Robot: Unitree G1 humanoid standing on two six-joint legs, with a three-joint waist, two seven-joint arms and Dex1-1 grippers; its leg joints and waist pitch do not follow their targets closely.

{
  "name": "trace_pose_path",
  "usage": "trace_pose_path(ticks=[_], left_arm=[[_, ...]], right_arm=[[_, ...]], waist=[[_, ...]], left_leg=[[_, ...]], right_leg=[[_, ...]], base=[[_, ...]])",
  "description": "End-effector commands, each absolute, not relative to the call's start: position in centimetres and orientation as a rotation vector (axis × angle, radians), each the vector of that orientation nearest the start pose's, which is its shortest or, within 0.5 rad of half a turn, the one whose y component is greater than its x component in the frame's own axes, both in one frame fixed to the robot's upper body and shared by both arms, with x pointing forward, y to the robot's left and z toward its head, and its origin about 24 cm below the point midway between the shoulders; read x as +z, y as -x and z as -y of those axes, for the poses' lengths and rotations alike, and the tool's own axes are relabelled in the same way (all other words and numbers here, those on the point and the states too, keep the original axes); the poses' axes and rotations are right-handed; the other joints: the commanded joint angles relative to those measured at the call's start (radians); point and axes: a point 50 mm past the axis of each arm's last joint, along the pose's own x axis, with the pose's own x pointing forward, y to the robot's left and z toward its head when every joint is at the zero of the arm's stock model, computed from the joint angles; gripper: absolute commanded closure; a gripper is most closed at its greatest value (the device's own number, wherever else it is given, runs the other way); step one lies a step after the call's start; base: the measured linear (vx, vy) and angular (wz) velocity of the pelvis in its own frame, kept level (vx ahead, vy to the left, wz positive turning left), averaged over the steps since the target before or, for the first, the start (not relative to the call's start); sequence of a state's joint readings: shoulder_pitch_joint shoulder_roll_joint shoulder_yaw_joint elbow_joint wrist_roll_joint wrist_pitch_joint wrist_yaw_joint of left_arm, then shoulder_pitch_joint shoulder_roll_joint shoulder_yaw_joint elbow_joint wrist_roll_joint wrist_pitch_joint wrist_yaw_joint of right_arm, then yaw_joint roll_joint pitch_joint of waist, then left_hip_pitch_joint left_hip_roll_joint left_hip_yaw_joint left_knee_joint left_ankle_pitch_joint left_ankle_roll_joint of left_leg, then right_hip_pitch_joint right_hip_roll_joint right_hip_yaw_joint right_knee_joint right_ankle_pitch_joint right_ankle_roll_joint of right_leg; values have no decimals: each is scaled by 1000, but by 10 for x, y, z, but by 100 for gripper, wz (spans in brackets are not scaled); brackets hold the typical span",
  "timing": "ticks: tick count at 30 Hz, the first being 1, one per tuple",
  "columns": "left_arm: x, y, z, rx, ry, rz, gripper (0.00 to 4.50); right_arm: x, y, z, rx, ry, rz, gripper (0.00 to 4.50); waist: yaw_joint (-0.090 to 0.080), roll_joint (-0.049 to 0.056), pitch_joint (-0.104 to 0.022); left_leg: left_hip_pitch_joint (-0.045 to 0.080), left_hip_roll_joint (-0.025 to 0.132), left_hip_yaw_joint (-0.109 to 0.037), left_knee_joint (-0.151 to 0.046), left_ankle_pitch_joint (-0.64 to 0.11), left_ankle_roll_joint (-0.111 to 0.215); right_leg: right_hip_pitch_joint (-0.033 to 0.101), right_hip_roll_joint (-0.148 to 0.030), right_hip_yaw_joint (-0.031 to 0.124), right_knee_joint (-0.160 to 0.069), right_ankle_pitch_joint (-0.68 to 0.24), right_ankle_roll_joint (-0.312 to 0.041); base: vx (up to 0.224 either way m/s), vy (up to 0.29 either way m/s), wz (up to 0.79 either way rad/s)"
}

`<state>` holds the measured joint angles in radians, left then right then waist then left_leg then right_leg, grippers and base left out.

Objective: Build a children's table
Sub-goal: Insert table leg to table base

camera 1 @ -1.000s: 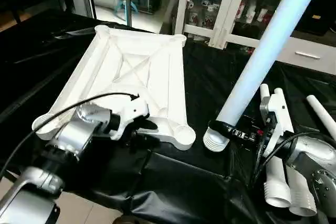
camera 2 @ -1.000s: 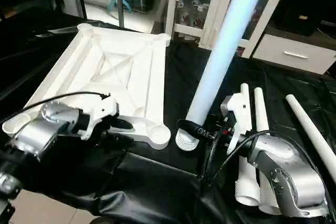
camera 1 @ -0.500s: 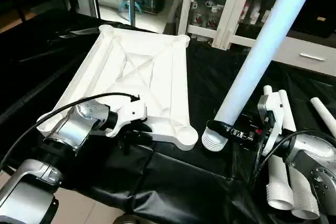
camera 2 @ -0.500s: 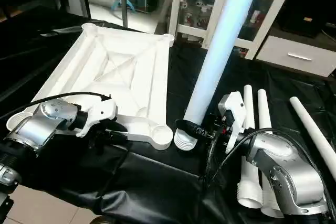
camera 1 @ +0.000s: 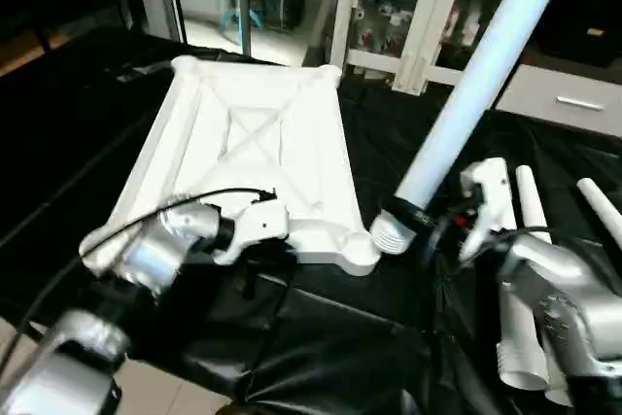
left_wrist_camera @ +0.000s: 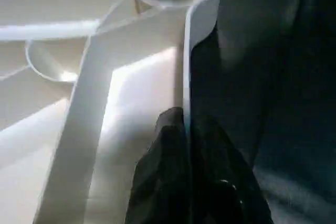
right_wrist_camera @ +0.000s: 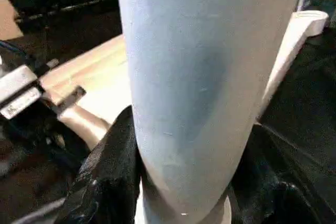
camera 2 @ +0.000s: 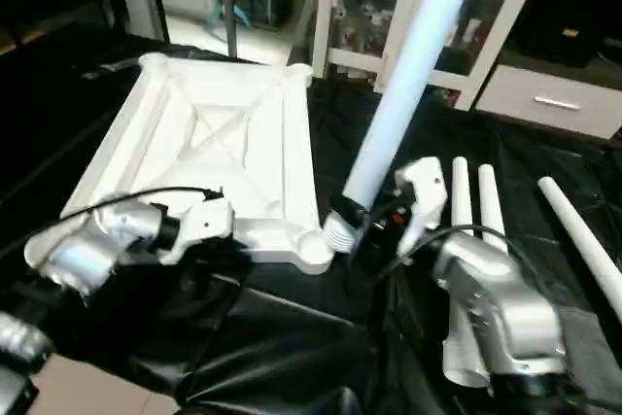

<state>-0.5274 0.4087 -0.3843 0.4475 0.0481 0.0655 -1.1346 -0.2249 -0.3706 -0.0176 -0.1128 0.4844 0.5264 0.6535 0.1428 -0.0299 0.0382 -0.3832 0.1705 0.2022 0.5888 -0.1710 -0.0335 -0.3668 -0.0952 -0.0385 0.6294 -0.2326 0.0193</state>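
Right jaws [camera 2: 352, 224] are clamped on a tube leg [camera 1: 478, 85] just above its threaded end, which hangs beside the tabletop [camera 1: 262, 157] near corner socket [camera 1: 362, 253]. Left jaws [left_wrist_camera: 186, 145] pinch the tabletop's rim. Stand the leg upright over the socket before twisting

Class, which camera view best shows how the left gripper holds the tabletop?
The left wrist view: black fingers pinch the tabletop rim between them. Both eye views show the left gripper at the near edge, contact hidden. The right wrist view shows mostly the tube leg.
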Motion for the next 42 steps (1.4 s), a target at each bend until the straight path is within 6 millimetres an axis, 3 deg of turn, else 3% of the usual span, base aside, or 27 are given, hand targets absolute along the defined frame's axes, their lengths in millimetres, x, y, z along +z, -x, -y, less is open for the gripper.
trace_pose_path(ticks=[1, 3, 9, 16, 17, 26, 33, 42], left_arm=[[31, -284, -112, -1422, -450, -447, 446], [32, -281, -110, -1434, -451, -440, 449], [32, -277, -115, -1430, -477, -470, 450], [31, -276, -122, -1411, -518, -504, 450], [31, -275, -122, -1411, -514, -508, 450], [34, -274, -122, -1420, -506, -508, 450], [38, -274, -120, -1433, -481, -485, 450], [51, -286, -107, -1364, -404, -408, 450]], right_arm=[[101, -279, 160, 823, -133, -185, 263], [101, -279, 158, 858, -136, -199, 263], [97, -280, 153, 947, -77, -279, 264], [91, -279, 155, 958, -34, -351, 264], [91, -280, 156, 956, -32, -352, 264], [85, -284, 151, 945, -39, -363, 264], [78, -284, 148, 940, -65, -375, 264], [79, -280, 145, 940, -90, -366, 264]], waist=[[-1, -21, -50], [1, -19, -48], [2, -25, -47], [-1, -31, -47], [0, -28, -48], [-3, -30, -49], [-6, -29, -47], [-6, -29, -47]], left_leg=[[29, 68, -32, -79, -209, -11], [34, 68, -28, -79, -225, -10], [30, 68, -32, -84, -236, -24], [30, 67, -31, -82, -209, -23], [31, 67, -30, -82, -211, -24], [33, 66, -30, -83, -223, -40], [35, 67, -32, -88, -266, -59], [36, 67, -31, -87, -264, -57]], right_leg=[[13, -72, 33, -69, -109, -189], [6, -69, 35, -76, -133, -178], [8, -70, 35, -79, -177, -153], [9, -66, 35, -75, -122, -158], [8, -67, 36, -75, -118, -162], [9, -64, 35, -72, -91, -176], [7, -65, 36, -77, -128, -169], [7, -65, 38, -79, -131, -172]], base=[[0, 0, 0], [0, 0, 0], [0, 0, 0], [0, 0, 0], [0, 0, 0], [0, 0, 0], [0, 0, 0], [0, 0, 0]])
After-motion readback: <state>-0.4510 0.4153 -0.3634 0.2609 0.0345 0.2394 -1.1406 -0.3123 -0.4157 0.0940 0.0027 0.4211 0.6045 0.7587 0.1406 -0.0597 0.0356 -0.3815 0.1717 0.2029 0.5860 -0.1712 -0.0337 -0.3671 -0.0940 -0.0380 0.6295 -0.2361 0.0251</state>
